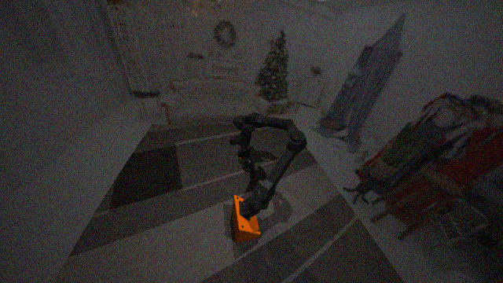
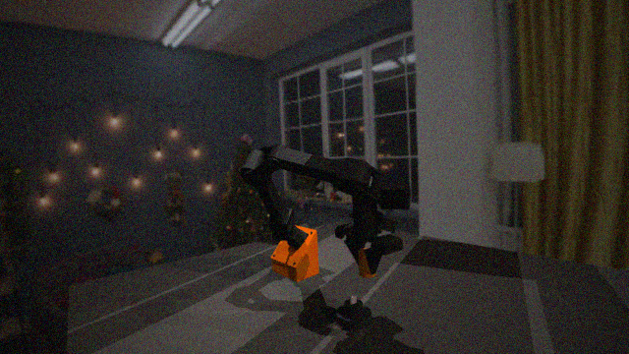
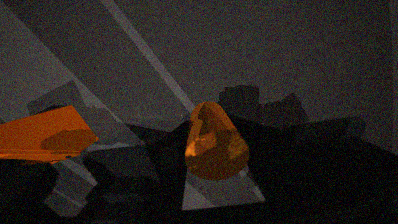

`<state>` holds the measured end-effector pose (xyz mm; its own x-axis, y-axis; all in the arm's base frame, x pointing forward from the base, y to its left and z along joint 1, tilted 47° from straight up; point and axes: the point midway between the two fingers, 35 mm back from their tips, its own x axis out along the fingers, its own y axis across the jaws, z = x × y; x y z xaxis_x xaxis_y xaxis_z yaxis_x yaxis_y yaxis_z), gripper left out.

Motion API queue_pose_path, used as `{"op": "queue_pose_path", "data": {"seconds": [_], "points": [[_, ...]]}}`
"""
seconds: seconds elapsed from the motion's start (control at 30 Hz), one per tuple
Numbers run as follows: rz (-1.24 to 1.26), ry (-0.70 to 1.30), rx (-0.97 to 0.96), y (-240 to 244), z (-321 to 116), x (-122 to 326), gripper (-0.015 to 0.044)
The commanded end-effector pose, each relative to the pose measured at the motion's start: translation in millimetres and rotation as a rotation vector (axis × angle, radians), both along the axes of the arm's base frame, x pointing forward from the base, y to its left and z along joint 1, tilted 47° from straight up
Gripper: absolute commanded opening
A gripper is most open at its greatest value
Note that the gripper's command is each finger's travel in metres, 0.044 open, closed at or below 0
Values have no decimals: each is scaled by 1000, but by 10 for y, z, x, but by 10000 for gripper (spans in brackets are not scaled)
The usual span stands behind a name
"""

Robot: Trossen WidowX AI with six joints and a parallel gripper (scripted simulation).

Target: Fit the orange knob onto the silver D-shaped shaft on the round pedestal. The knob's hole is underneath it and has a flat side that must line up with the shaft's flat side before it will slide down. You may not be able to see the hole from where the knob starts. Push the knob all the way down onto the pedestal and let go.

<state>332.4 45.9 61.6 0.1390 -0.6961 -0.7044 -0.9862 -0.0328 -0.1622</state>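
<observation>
My gripper (image 2: 369, 262) (image 3: 208, 121) is shut on the orange knob (image 2: 365, 267) (image 3: 218, 157). In the exterior view the knob is in the air, above and slightly right of the silver shaft (image 2: 354, 299), with a gap between them. The shaft stands on the dark round pedestal (image 2: 354, 315), and nothing is on it. In the wrist view the knob's rounded end shows, but its hole cannot be made out. In the top view the arm hides the knob, and I cannot make out the pedestal.
The orange block-shaped mount (image 1: 247, 228) (image 2: 307, 261) (image 3: 50, 135) surrounds the foot of the arm. Dark shadows of the arm fall on the striped surface (image 1: 196, 228) (image 2: 472, 305) around the pedestal. The picture is dim and grainy.
</observation>
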Motion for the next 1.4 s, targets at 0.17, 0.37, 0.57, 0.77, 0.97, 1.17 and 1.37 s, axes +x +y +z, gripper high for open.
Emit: {"op": "queue_pose_path", "data": {"seconds": [0.17,0.37,0.57,0.77,0.97,1.17,1.37], "points": [[8,-8,-13,-228,169,44,0],[11,-5,-26,-382,264,57,0],[11,-4,-32,-441,289,58,0],[10,-5,-31,-542,201,81,0],[9,-7,-32,-632,129,96,0],[5,-10,-31,-599,158,105,0],[5,-10,-31,-615,136,121,0]]}}
